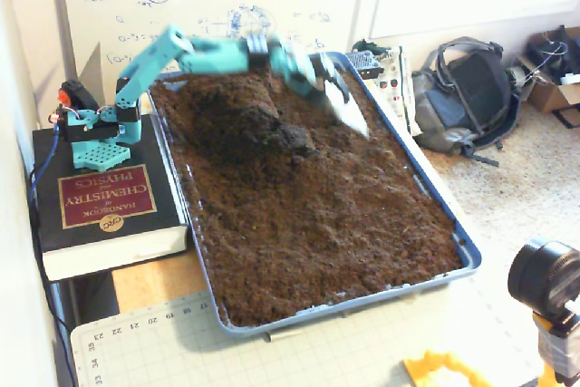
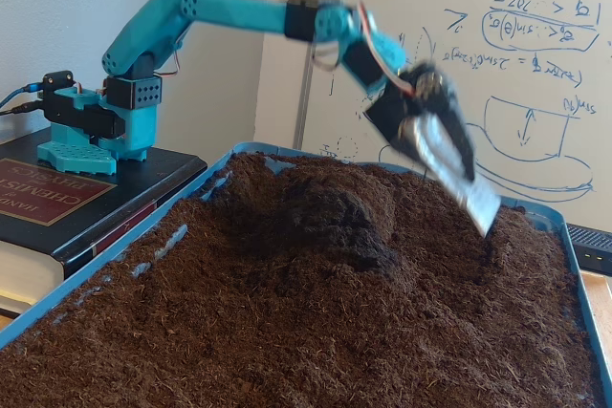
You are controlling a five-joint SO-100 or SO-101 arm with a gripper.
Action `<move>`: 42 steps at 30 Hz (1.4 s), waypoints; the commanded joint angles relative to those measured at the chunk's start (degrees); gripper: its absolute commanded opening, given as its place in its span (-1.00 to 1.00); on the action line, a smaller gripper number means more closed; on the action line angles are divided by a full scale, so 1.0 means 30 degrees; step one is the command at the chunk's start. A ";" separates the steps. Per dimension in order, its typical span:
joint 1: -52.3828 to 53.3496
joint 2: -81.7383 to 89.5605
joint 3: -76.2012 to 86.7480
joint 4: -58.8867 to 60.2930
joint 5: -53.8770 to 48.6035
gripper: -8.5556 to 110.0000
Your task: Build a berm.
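A blue tray is filled with loose, crumbly dark brown soil. The berm is a lumpy mound at the far left of the tray in the high fixed view, darker and clumpier than the flatter soil around it. The teal plastic arm reaches over it from a base set on a thick book. The gripper, motion-blurred, hangs above the soil right of the berm; a pale flat blade shows, but I cannot tell whether the jaws are apart.
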 commanded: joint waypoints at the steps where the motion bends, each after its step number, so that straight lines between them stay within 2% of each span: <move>1: 0.1201 -0.1084 -0.1934 -0.1787 -0.0469 -0.85; 11: 0.1465 -0.6182 -0.2959 -0.5361 0.1582 -0.85; 19: 0.1377 -0.7881 -0.0967 -0.5420 0.1816 -0.85; 30: 0.0234 -0.1875 0.9551 -0.5420 0.1787 -0.85; 42: 0.0234 0.1436 1.4473 -0.5391 0.1758 -0.85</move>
